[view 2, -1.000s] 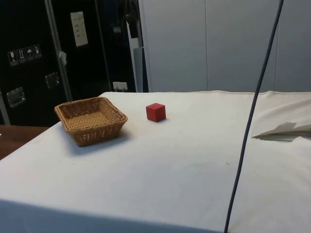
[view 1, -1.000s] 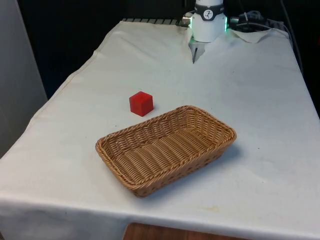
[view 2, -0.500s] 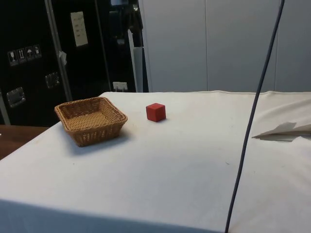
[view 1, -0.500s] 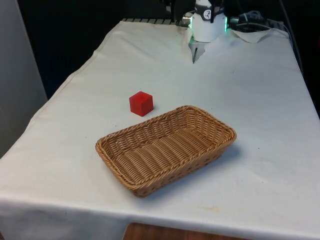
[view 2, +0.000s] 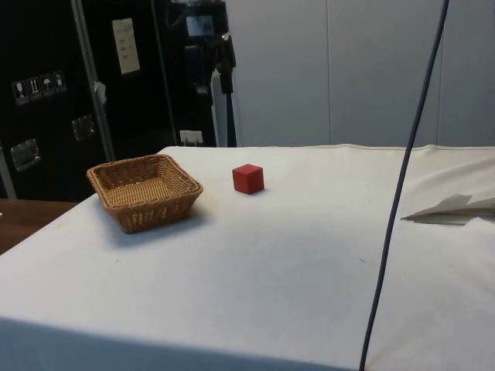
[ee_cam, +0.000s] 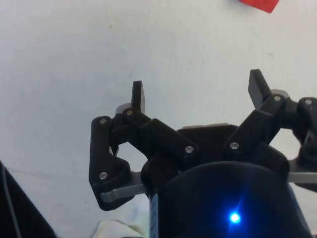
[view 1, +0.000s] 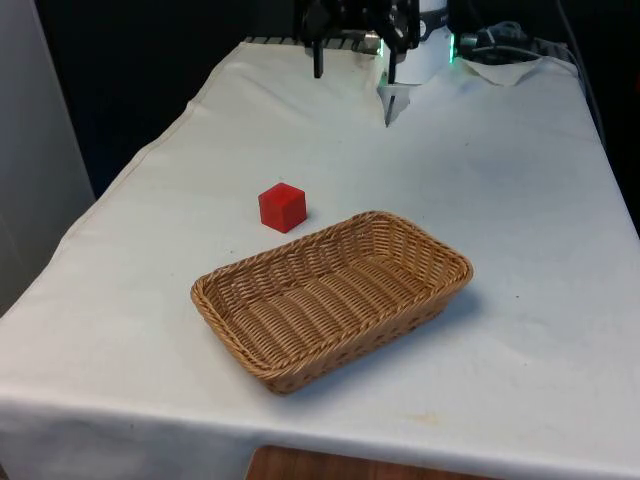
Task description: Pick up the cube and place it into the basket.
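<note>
Front view: end effector (view 1: 355, 62) spread wide, empty, at top centre above the surface (view 1: 520, 190).
Red cube (view 1: 282, 207) sits mid-left, near the wicker basket (view 1: 440, 290); bare cloth lies between.

Even, soft room light over a white cloth (view 1: 520, 200), with a dark backdrop.

The cloth was bright and evenly lit, with no glare in the front and side views. The basket (view 1: 335, 300) threw a faint, soft-edged shadow toward the table's near edge; the cube (view 2: 248, 178) cast only a slight one at its base. In the wrist view the cloth looked washed out, and the black fingers (ee_cam: 138, 96) stood nearly as silhouettes, slightly soft.
</note>
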`<state>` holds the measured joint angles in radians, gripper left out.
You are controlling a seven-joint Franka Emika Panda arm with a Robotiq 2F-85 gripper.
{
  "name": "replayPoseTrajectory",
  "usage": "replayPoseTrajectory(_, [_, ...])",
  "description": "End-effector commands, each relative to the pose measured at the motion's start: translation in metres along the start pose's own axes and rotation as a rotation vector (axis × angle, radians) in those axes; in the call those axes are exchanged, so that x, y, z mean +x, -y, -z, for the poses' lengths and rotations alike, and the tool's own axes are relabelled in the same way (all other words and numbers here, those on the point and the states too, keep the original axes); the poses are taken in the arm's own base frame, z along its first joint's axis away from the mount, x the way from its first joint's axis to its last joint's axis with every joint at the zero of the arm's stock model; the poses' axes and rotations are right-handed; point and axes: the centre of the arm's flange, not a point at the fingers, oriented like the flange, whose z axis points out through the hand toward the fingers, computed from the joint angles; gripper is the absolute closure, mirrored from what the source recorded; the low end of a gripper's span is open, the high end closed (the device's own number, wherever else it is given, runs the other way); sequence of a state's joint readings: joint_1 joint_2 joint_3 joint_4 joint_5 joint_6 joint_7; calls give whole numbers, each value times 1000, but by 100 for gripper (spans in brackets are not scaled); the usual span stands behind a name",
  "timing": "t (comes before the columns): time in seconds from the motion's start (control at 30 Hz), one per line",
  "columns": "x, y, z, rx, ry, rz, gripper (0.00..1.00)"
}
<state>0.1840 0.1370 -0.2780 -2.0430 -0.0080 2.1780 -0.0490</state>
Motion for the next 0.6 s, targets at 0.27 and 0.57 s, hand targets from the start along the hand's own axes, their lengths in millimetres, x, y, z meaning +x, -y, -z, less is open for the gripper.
replayPoseTrajectory(0.27, [-2,-26,-22,-18,-12,-19,0])
replayPoseTrajectory(0.57, [-3,-47,-39,-32,-19,-33,0])
